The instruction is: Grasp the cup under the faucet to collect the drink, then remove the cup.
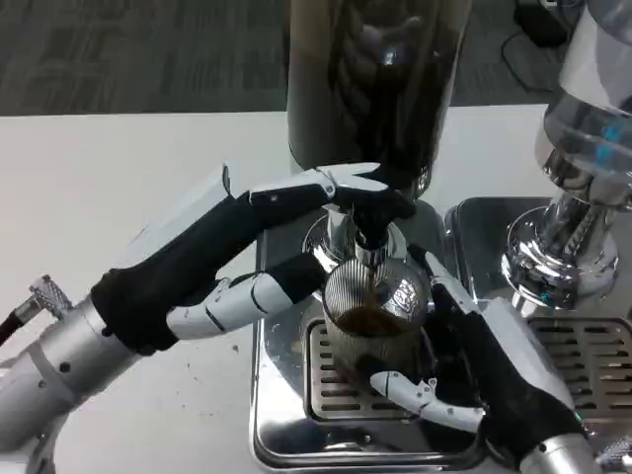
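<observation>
The cup (373,318) — a ribbed, clear glass — stands on the slotted grille of the steel drip tray (286,415), directly under the faucet (367,235), with dark drink already pooled in it. The right hand (484,370) wraps it from the right and near side, fingers curled round the lower wall and clamped on the glass. The left hand (272,252) reaches in from the left, its upper finger laid over the black tap handle (380,202) and its lower fingers touching the cup's left wall; it seems to press the handle rather than hold anything, so whether it counts as closed I cannot tell.

The step in hand looks like filling. To do it well, keep the cup upright and centred under the spout, hold the grip steady without squeezing, and release the handle before lifting — then draw the cup straight out toward the near edge, level.

The fill level is hard to judge through ribs and reflections. The stream itself is not clear. The dark dispenser (375,79) behind is cut off at the top, and a 2nd chrome dispenser (578,197) to the right is partly out of frame.
</observation>
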You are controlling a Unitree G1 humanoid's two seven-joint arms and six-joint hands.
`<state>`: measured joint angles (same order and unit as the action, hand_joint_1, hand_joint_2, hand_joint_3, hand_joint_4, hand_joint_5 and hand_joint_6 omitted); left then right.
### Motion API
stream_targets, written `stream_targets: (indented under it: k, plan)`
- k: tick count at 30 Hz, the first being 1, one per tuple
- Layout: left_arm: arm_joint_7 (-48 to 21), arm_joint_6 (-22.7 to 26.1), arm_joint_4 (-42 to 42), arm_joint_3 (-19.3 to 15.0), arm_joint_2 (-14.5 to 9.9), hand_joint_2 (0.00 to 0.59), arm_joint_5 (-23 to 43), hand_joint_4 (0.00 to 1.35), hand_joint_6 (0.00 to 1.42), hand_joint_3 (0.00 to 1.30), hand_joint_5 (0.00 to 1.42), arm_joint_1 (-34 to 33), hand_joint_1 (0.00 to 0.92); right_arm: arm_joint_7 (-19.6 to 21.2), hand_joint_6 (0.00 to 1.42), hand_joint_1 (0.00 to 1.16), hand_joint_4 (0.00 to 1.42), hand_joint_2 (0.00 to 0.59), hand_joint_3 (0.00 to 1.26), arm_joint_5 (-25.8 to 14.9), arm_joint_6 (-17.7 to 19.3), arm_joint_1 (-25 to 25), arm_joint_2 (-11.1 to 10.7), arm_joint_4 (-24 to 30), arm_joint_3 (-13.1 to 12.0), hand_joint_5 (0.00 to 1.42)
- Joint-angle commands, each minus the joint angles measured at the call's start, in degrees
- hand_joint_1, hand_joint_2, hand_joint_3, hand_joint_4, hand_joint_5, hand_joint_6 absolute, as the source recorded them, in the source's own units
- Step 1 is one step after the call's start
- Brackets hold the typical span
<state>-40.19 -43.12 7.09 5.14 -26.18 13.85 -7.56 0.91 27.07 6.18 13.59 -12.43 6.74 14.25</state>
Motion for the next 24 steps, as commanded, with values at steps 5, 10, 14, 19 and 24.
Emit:
stream_targets:
  k: [5,10,14,19,24]
  plan:
    - [-0.69,-0.67,-0.91,0.49,-0.77,0.225,-2.33,0.18,0.26,0.36,0.41,1.18,0.0,1.61,0.22,0.59,0.0,0.172,0.0,-0.8,2.34,-0.84,1.37,-2.35,0.41,0.0]
    - [1.67,-1.65,-1.01,-1.63,-0.37,0.222,-2.74,0.11,0.19,0.31,0.33,1.9,0.0,1.57,0.22,0.6,0.0,0.172,0.0,-0.86,3.02,-1.01,1.4,-2.64,0.77,0.0]
    - [3.02,-2.15,-1.06,-2.91,-0.08,0.216,-2.94,0.06,0.16,0.27,0.3,2.47,0.0,2.37,0.23,0.6,0.0,0.172,0.0,-1.41,4.34,-1.09,1.68,-3.28,0.52,0.01]
    - [5.69,-3.16,-1.12,-5.59,0.87,0.22,-2.41,0.0,0.14,0.24,0.26,4.29,0.0,2.73,0.24,0.6,0.0,0.172,0.0,-1.64,4.93,-1.5,2.25,-4.49,0.39,0.05]
    - [8.75,-4.29,-1.15,-9.96,2.22,0.222,-1.21,0.0,0.13,0.24,0.26,7.45,0.0,2.95,0.28,0.63,0.0,0.175,0.0,-1.75,6.06,-1.8,2.53,-5.27,0.62,0.09]
